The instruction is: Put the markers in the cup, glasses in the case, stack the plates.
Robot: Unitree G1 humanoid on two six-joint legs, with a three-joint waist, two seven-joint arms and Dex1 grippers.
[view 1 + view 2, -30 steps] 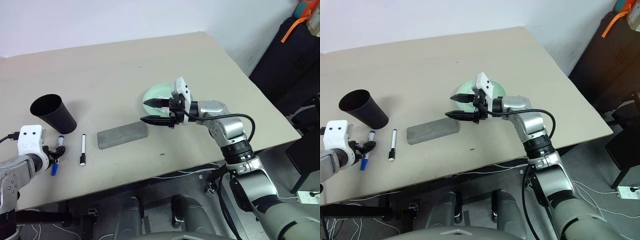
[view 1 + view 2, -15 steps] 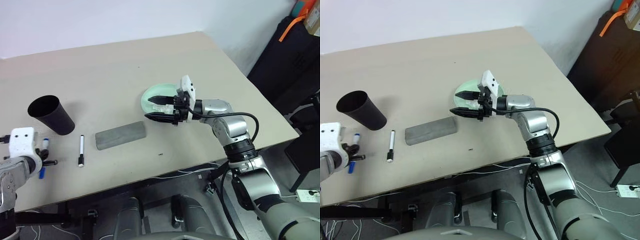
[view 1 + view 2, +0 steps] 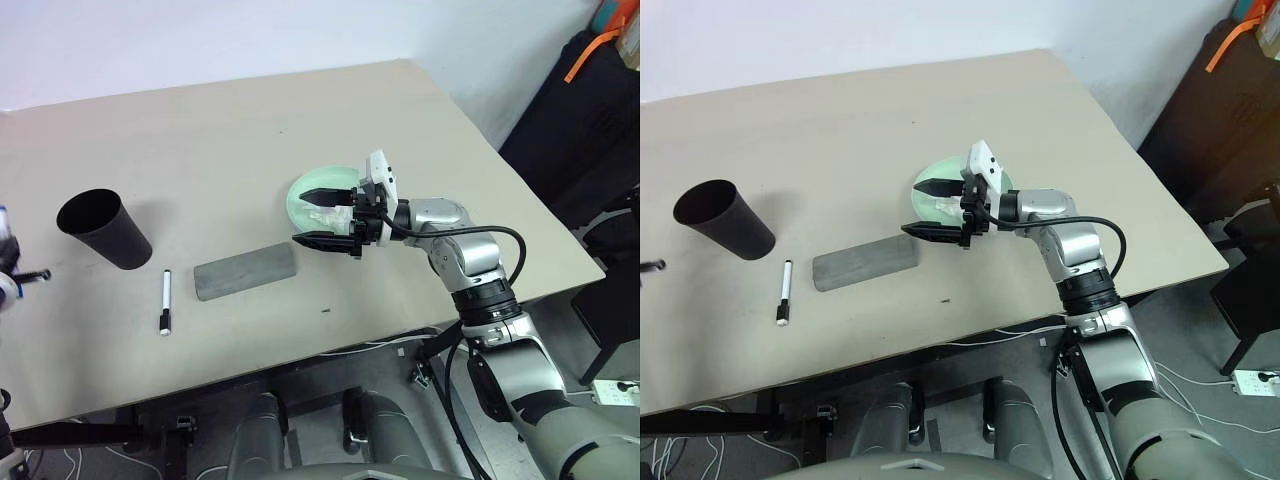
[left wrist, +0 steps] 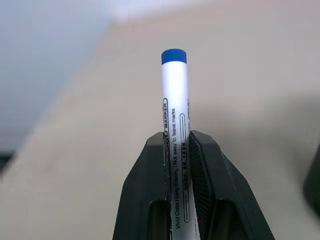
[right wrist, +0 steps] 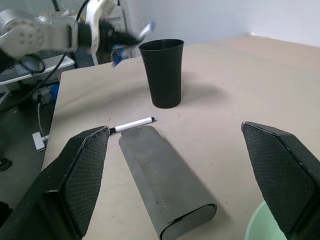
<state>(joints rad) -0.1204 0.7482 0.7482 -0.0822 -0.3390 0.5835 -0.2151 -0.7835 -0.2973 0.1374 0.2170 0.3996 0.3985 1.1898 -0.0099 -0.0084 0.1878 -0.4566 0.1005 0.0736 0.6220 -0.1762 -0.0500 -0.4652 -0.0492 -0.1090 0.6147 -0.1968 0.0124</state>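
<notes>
A: What has changed over the last second?

B: The left end effector (image 4: 176,145) closed on the blue-capped marker (image 4: 175,125) where it lay on the tabletop (image 3: 230,130), beside the cup (image 3: 104,228), and lifted it. A second ago that marker was flat on the surface; now it is clamped between the two black fingers (image 4: 145,190), barrel pointing away from the wrist with the blue end cap outermost. The arm has swung up and out to the robot's left, so in the head views just a dark tip shows at the left edge.

A: And the right end effector?

B: The right end effector (image 3: 322,217) hangs over the near edge of the mint green plate (image 3: 318,196), fingers wide apart and holding nothing. Its gap has widened since a second ago, though the hand has barely shifted.

A: What does that mean for the task?

B: One marker is in hand but not yet in the cup, so the carry to the rim looks like the next step. The black-capped marker (image 3: 165,301) lies on the tabletop between the cup and the grey case (image 3: 245,271), untouched.

A: How do the other things look?

B: The cup stands upright, mouth open. The case is closed, lying flat near the front edge. No second plate can be told apart from the mint green one.
</notes>
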